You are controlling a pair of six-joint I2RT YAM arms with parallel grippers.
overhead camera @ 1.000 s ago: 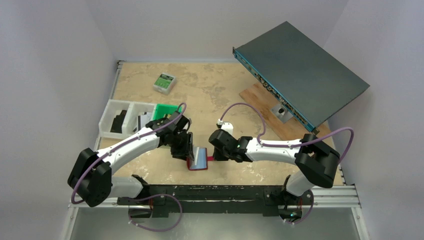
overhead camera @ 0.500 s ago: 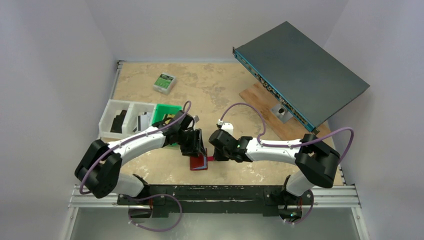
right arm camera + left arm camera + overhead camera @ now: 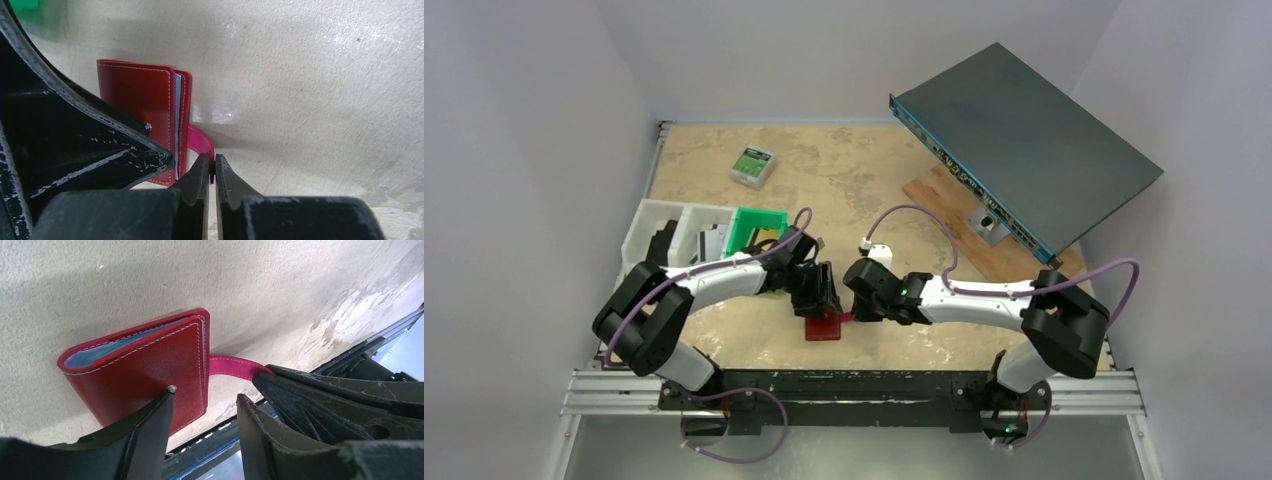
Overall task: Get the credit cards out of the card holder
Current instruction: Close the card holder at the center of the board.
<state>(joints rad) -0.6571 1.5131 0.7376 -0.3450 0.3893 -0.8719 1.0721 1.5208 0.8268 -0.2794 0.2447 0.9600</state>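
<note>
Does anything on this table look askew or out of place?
Yes. At the far right, the grey network switch leans tilted, its port side over a wooden board, not lying flat.

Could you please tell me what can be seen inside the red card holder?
Only pale blue inner layers show between the folded covers of the card holder. Whether cards sit in them is hidden.

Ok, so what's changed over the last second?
The card holder lay open, pale inside up; now it is folded shut, red cover up. The left gripper swung right over it, jaws open, one fingertip at the snap stud. Unchanged: the right gripper stays shut on the pink tab.
</note>
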